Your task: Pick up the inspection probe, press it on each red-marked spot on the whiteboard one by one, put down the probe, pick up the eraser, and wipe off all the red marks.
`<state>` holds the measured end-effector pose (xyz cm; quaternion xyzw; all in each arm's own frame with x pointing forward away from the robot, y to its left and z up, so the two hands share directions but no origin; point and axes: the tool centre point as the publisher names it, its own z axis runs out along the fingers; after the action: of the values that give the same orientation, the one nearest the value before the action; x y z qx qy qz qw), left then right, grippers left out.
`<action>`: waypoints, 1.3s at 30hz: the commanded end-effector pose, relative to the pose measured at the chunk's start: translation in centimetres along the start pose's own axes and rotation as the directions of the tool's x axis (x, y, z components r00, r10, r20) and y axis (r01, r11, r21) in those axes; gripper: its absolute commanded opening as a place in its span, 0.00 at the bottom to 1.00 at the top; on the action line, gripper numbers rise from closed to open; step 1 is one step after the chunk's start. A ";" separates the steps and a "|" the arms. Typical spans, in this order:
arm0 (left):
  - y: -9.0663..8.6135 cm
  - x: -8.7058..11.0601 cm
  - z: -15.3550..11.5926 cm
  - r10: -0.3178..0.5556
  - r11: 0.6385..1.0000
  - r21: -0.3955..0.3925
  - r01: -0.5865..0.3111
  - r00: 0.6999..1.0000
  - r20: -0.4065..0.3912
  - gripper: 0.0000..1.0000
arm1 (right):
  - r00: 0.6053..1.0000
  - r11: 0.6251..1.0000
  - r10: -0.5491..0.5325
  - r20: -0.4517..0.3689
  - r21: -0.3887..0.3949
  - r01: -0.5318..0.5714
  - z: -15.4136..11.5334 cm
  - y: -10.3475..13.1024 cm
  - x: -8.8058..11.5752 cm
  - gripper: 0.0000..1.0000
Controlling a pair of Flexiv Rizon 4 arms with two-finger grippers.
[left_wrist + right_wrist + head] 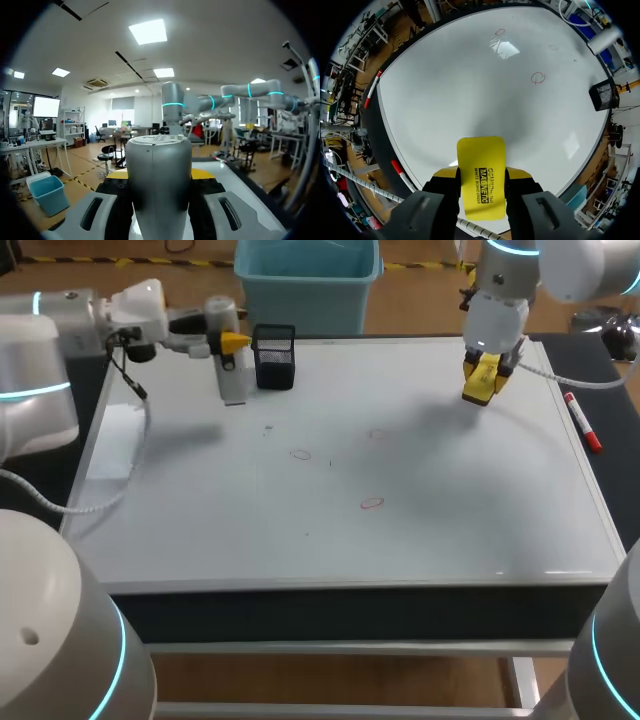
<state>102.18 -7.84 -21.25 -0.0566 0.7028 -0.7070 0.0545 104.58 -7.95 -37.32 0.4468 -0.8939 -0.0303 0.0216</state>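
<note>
- Head view: we see the inspection probe (pixel 233 380), a grey cylinder, held upright over the far left part of the whiteboard (pixel 330 540), just beside a black mesh holder (pixel 274 357). We cannot tell whether its lower end touches the board.
- The left gripper (pixel 232 343) comes in from the side, and its fingers are clamped on the probe's upper part.
- In the left wrist view the probe (pixel 158 165) fills the space between the left gripper's (pixel 161 174) fingers, with a yellow tip (pixel 202 173) showing at each side of it.
- The eraser (pixel 478 385), a yellow block, hangs above the far right part of the whiteboard, off the surface, gripped by the fingers of the right gripper (pixel 483 368).
- In the right wrist view the eraser (pixel 481 165) sits flat between the two fingers of the right gripper (pixel 481 175), both pressing on its sides, with the whiteboard (pixel 445 90) spread out ahead of it.
- Red marks lie about the middle of the board: one small ring (pixel 300 453) left of centre, a fainter one (pixel 378 434) to its right, and a third (pixel 372 503) nearer the front edge. The right wrist view shows the rings (pixel 538 78) well ahead of the eraser.
- The mesh holder (pixel 602 94) stands at the board's edge in that view.
- A red marker pen (pixel 582 420) lies on the dark worktop (pixel 605 405) just beside the board's right edge.
</note>
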 end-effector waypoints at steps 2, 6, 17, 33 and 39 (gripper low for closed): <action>0.9 0.9 2.4 0.012 1.000 0.003 -0.012 0.999 -0.044 0.00 | 1.000 1.000 -0.001 -0.003 0.002 0.001 -0.1 0.0 0.0 0.00; 1.4 1.9 4.1 0.020 1.000 0.019 -0.019 0.997 -0.073 0.00 | 1.000 1.000 -0.001 -0.003 0.002 0.001 -0.1 0.0 0.0 0.00; 2.3 4.3 6.9 0.016 0.999 0.046 -0.011 0.992 -0.124 0.00 | 1.000 1.000 -0.001 -0.003 0.002 0.001 -0.1 0.0 0.0 0.00; 3.8 7.1 8.1 -0.028 0.998 0.044 0.037 0.982 -0.185 0.00 | 1.000 1.000 -0.001 -0.003 0.002 0.001 -0.1 0.0 0.0 0.00; 4.5 7.2 8.2 -0.040 0.998 0.045 0.049 0.981 -0.189 0.00 | 1.000 1.000 -0.001 -0.003 0.002 0.001 -0.1 0.0 0.0 0.00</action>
<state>96.10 -16.92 -25.34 -0.0059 0.6886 -0.7247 -0.0239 104.58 -7.95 -37.32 0.4467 -0.8939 -0.0303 0.0216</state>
